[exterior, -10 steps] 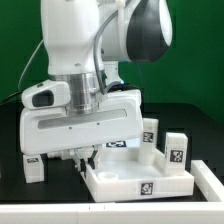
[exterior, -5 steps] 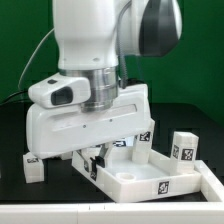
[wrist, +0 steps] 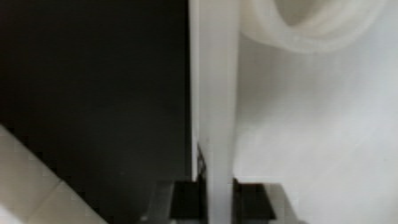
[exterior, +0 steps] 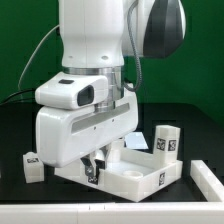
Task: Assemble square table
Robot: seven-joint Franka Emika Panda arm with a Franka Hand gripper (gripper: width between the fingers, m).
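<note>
Square table (exterior: 146,181) lies flat at the exterior view's lower middle, on the black worktop (exterior: 10,140). Gripper (exterior: 94,168) is pressed nearly together, pinching its raised rim (wrist: 214,100) on the exterior view's left side. Wrist view shows the rim between the fingers (wrist: 185,203), with a round socket (wrist: 313,30) close by. One leg (exterior: 32,166) lies lower left, another leg (exterior: 168,142) stands middle right.
</note>
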